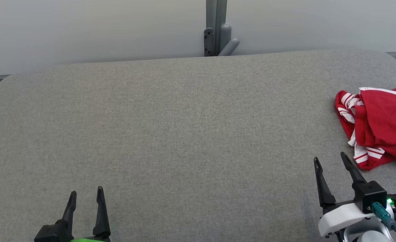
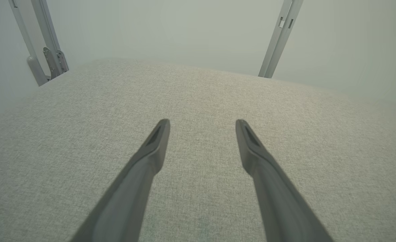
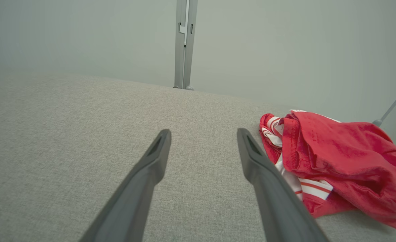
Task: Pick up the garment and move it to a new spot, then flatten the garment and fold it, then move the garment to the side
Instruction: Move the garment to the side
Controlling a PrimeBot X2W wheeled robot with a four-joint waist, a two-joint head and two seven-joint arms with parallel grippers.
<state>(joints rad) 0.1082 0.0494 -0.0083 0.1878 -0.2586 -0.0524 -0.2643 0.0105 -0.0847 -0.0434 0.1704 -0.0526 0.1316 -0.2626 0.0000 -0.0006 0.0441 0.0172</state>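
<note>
I see the red garment bunched, not flat or folded, at the counter right edge; flattening and folding remain, I judge. Both jaws hang released, empty.

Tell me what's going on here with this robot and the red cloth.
A two-armed robot faces a grey fabric-covered table. A crumpled red garment with white stripes lies near the table's right edge, untouched. The right gripper is open and empty, just short of it. The left gripper is open too, over the table at the near left. No folding has begun.
</note>
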